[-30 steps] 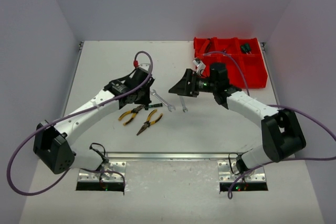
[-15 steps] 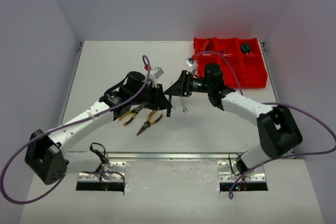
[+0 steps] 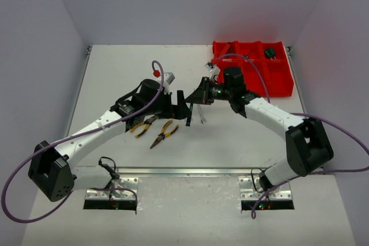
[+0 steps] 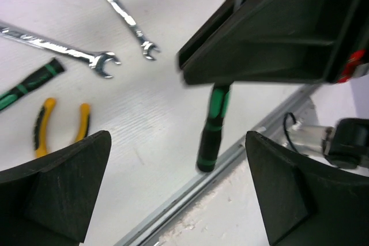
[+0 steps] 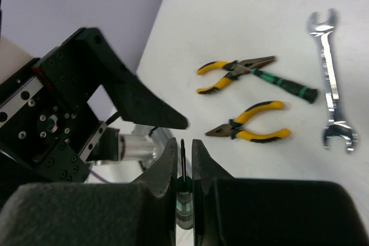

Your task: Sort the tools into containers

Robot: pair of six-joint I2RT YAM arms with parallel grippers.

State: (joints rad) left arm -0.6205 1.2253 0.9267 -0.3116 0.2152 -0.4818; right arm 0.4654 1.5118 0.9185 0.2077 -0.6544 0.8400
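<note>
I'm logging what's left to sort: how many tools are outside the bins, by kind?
pliers: 2
wrenches: 2
screwdrivers: 2, one in the right hand
total: 6

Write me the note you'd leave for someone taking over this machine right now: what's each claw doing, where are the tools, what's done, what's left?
Left claw: open, empty, facing the right claw.
Right claw: shut on a green-black screwdriver hanging above the table.
Lying on the table: two pliers, a second screwdriver, two wrenches.
Done: the red bins, far right, hold at least one tool.
Left: bin the held screwdriver, then the five on the table.
</note>
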